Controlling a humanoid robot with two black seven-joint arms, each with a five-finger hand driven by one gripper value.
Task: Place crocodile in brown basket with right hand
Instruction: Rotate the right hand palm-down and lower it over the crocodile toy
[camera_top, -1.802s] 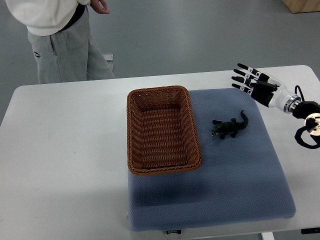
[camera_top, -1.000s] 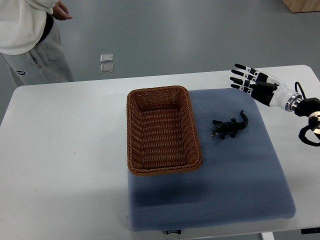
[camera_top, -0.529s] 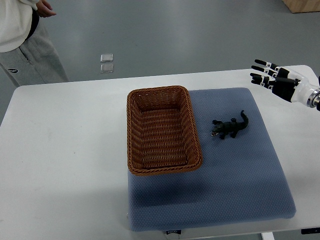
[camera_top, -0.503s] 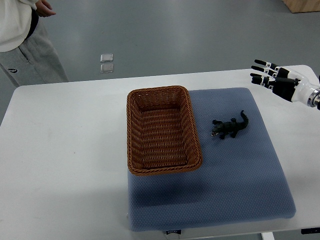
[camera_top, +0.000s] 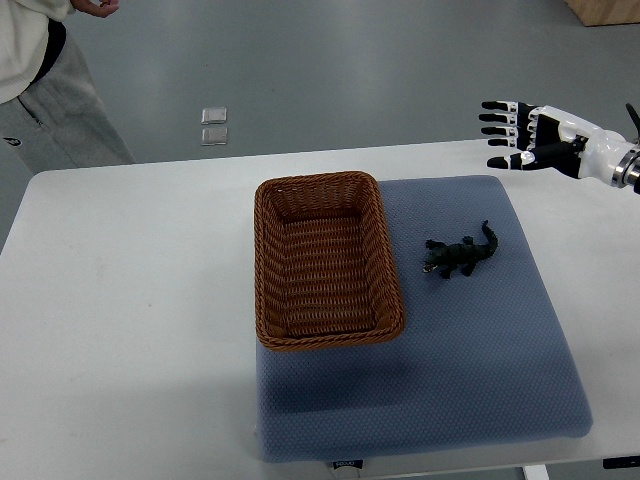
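The right hand (camera_top: 535, 135), fingers spread and empty, hovered near the far right corner of the mat (camera_top: 480, 380); the crocodile (camera_top: 460, 255) lay diagonally, tail toward it.

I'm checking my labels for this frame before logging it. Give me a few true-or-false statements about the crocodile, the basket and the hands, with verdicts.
1. The crocodile lies inside the basket. False: it lies on the blue mat, to the right of the basket and apart from it.
2. The right hand holds nothing, its fingers spread. True.
3. The basket is empty. True.
4. The left hand rests on the table. False: no left hand is in view.
5. A person stands beyond the table's far left corner. True.
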